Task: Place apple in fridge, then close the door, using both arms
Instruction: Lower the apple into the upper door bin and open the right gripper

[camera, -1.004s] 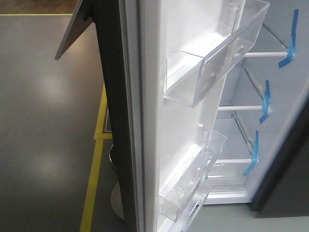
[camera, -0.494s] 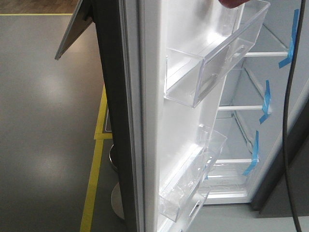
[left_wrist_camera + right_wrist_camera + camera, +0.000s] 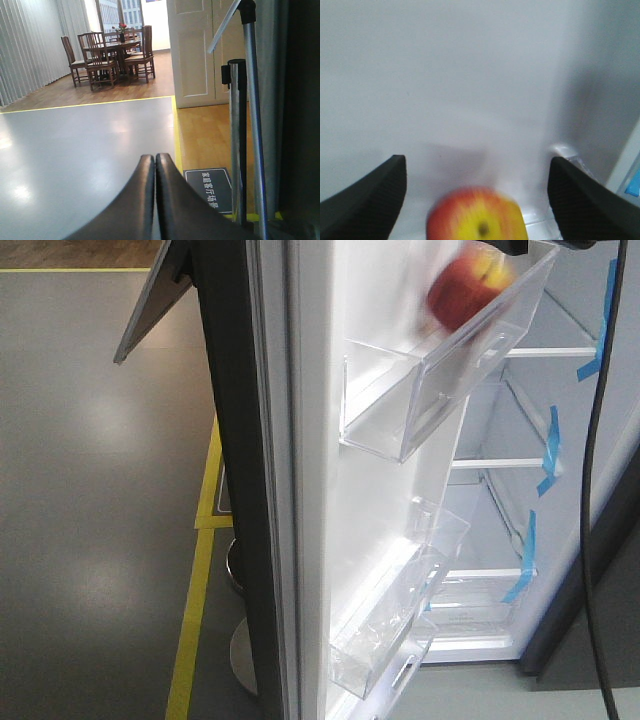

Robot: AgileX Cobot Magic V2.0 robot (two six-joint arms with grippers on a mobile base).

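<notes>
The apple (image 3: 462, 288), red with a yellow patch, shows blurred at the top of the upper clear bin (image 3: 440, 380) on the open door (image 3: 325, 500). In the right wrist view the apple (image 3: 477, 217) lies low between the fingers of my right gripper (image 3: 477, 161), which is open and does not touch it. Only a dark tip of that gripper shows at the top edge of the front view. The fridge (image 3: 500, 490) stands open at the right, with white shelves and blue tape. My left gripper (image 3: 155, 159) is shut on nothing, facing the room floor.
A black cable (image 3: 595, 490) hangs down in front of the fridge opening. A lower clear bin (image 3: 400, 610) sits on the door. Metal posts (image 3: 237, 140) and a floor sign (image 3: 210, 190) stand beside the left gripper. Yellow tape (image 3: 195, 590) runs along the grey floor.
The apple has come into view from the top edge and moved down to the upper door bin. The black cable entered at the right.
</notes>
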